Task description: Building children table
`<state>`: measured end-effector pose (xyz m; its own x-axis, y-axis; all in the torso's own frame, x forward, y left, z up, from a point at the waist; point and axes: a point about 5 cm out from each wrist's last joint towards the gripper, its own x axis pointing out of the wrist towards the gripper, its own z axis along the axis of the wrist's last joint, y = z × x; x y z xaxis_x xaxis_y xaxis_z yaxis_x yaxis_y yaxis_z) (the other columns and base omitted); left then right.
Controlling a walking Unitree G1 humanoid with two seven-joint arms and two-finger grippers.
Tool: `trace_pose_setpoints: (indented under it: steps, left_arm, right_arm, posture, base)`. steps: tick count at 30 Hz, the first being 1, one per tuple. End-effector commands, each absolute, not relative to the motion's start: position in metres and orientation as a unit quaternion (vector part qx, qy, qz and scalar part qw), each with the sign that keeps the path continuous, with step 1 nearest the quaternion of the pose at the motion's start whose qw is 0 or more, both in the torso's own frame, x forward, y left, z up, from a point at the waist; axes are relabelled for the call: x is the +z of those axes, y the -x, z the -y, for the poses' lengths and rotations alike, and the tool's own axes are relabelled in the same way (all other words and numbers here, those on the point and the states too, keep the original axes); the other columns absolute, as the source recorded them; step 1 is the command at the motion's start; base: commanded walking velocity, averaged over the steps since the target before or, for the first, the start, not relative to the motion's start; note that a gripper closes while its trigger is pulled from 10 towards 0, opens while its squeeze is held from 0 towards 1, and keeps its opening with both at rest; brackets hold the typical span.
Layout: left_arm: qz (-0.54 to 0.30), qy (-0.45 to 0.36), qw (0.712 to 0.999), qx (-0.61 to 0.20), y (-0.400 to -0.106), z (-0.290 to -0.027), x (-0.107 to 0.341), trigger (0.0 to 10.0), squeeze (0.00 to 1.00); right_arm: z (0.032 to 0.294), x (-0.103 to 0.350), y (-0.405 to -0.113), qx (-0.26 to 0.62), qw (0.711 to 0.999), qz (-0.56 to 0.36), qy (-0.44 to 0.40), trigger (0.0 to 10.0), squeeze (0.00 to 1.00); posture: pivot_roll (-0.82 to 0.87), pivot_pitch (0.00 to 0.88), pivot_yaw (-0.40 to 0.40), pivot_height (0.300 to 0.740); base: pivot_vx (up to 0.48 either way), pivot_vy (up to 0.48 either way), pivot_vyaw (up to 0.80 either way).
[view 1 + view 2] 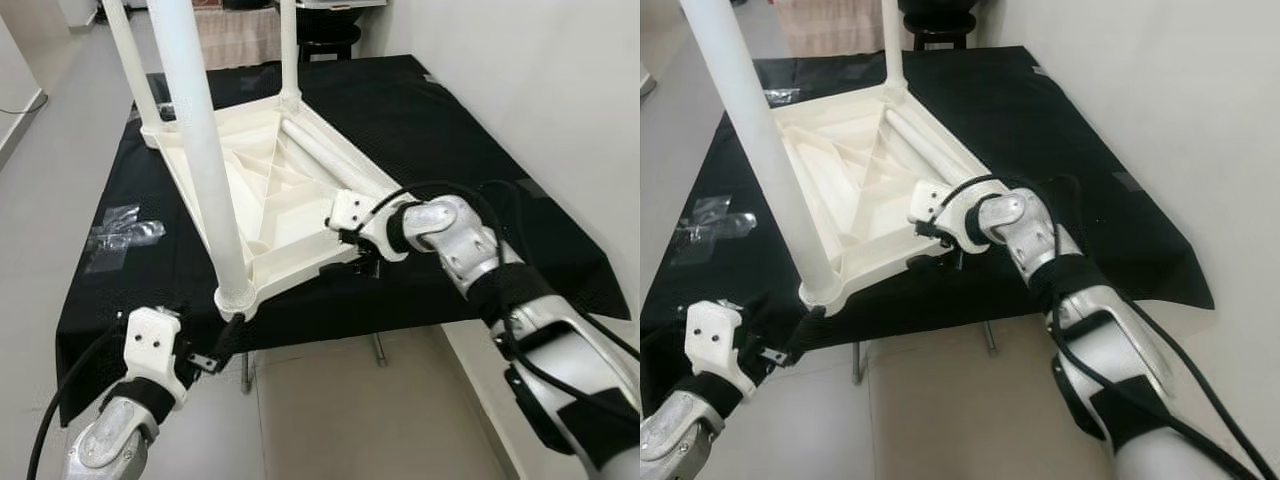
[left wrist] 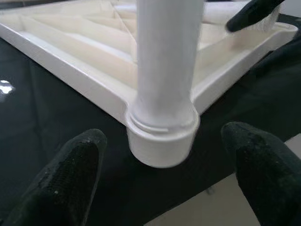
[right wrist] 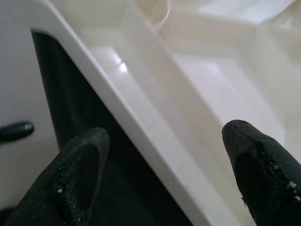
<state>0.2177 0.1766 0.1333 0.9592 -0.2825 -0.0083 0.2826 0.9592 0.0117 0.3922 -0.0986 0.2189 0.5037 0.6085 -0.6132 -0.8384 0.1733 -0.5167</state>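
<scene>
White kids' tabletop (image 1: 270,200) upside down on black cloth (3 legs (image 1: 205,150) upright).

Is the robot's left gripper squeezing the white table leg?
No, the left gripper is open, its fingers apart on either side of the white leg, not touching it.

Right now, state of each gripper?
Left gripper: open, straddling the near table leg socket, holding nothing.
Right gripper: open over the tabletop rim, holding nothing.

A white children's table top (image 1: 262,195) of smooth, slightly glossy plastic lies on matt black cloth (image 1: 430,130). Its legs (image 1: 205,150) have the same satin plastic finish. Crinkled clear plastic wrap (image 1: 120,236) glints near the cloth's left edge. Black fingertips (image 2: 66,183) look rough and grainy.
</scene>
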Motion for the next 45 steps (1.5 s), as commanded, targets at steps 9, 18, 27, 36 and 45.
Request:
trace_pose_setpoints:
  steps: [9, 18, 27, 36, 45]
  left_arm:
    - [-0.028, 0.007, 0.983, -0.181, -0.202, -0.157, 0.125, 10.0, 0.00]
    - [-0.027, 0.011, 0.983, -0.184, -0.199, -0.153, 0.125, 10.0, 0.00]
    - [-0.028, 0.012, 0.982, -0.184, -0.196, -0.149, 0.125, 10.0, 0.00]
    - [-0.027, 0.006, 0.983, -0.182, -0.196, -0.150, 0.126, 10.0, 0.00]
    - [-0.026, 0.002, 0.983, -0.182, -0.197, -0.150, 0.127, 10.0, 0.00]
  right_arm:
    - [0.098, 0.210, -0.401, 0.426, 0.751, -0.211, 0.458, 8.4, 0.00]
    - [0.088, 0.211, -0.404, 0.401, 0.771, -0.217, 0.445, 0.0, 0.00]
    - [0.052, 0.216, -0.402, 0.417, 0.813, -0.171, 0.368, 0.0, 0.00]
    - [-0.003, 0.224, -0.388, 0.470, 0.842, -0.129, 0.232, 0.0, 0.00]
    - [-0.032, 0.221, -0.376, 0.487, 0.844, -0.125, 0.187, 0.0, 0.00]
  posture:
    - [0.06, 0.200, -0.064, 0.740]
    - [0.05, 0.208, -0.075, 0.740]
    - [0.06, 0.208, -0.089, 0.740]
    - [0.07, 0.217, -0.086, 0.740]
    - [0.07, 0.217, -0.083, 0.740]
  base:
    - [0.000, 0.000, 0.00]
    - [0.000, 0.000, 0.00]
    - [0.000, 0.000, 0.00]
    - [0.000, 0.000, 0.00]
    - [0.000, 0.000, 0.00]
